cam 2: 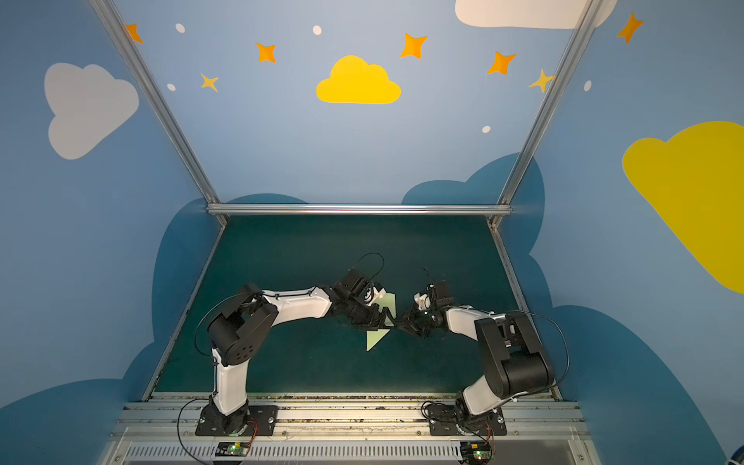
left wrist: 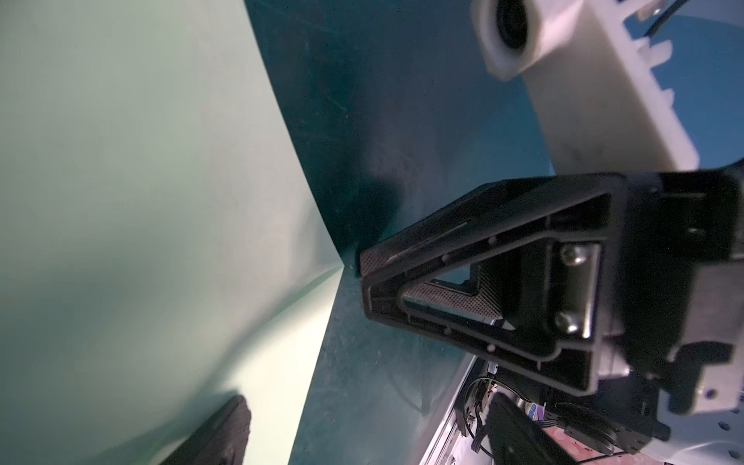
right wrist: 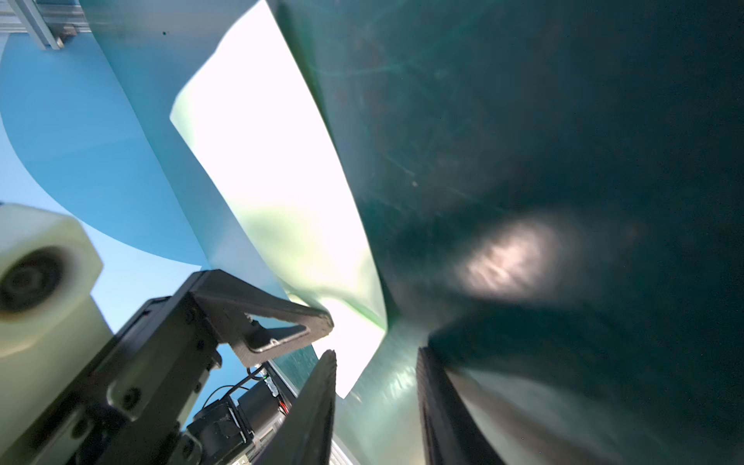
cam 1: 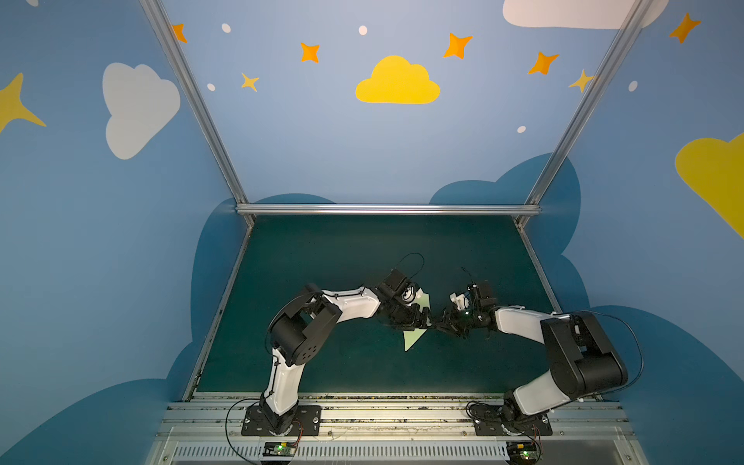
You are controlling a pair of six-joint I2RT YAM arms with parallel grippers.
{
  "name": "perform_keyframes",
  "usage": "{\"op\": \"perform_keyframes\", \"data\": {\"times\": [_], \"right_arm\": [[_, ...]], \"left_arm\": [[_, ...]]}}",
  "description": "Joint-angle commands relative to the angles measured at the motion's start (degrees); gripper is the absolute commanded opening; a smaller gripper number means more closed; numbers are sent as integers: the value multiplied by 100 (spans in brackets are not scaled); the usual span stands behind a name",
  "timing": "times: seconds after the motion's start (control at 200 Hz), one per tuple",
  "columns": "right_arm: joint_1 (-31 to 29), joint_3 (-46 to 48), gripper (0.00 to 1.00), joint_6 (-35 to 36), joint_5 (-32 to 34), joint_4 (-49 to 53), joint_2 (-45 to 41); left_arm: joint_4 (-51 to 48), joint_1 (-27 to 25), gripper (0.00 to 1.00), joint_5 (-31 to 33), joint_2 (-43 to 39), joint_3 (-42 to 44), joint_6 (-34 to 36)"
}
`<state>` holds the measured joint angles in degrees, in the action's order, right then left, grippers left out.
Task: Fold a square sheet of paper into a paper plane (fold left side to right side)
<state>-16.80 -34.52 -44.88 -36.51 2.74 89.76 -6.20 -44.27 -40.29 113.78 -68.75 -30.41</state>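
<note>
Right wrist view suggests a light, floppy square sheet of paper [right wrist: 273,181], best pinched at the corner between right gripper's [right wrist: 376,356] part-spread jaws; left gripper's [cam 1: 422,317] jaws gape.

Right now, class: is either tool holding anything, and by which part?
Nothing is visibly gripped. The right tool has its jaws apart around the right corner of the paper sheet; the left tool is open too.

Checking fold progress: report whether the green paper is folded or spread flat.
Folded. In both top views the paper shows as pointed triangular flaps, not a square; the left wrist view shows a crease.
</note>
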Motion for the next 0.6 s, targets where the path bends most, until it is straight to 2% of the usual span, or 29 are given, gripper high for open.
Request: {"op": "perform_keyframes", "data": {"times": [0.0,0.205,0.491,0.596], "right_arm": [[-77,-89,33,-121,174,-137,180],[-155,-160,28,-200,169,-257,395],[-214,-104,0,-231,171,-318,380],[-244,5,0,-293,235,-284,151]], "left_arm": [[-224,35,93,84,-48,108,102],[-200,52,93,55,-58,116,103],[-327,131,92,-45,-190,-6,145],[-403,203,93,-45,-381,-58,156]]}}
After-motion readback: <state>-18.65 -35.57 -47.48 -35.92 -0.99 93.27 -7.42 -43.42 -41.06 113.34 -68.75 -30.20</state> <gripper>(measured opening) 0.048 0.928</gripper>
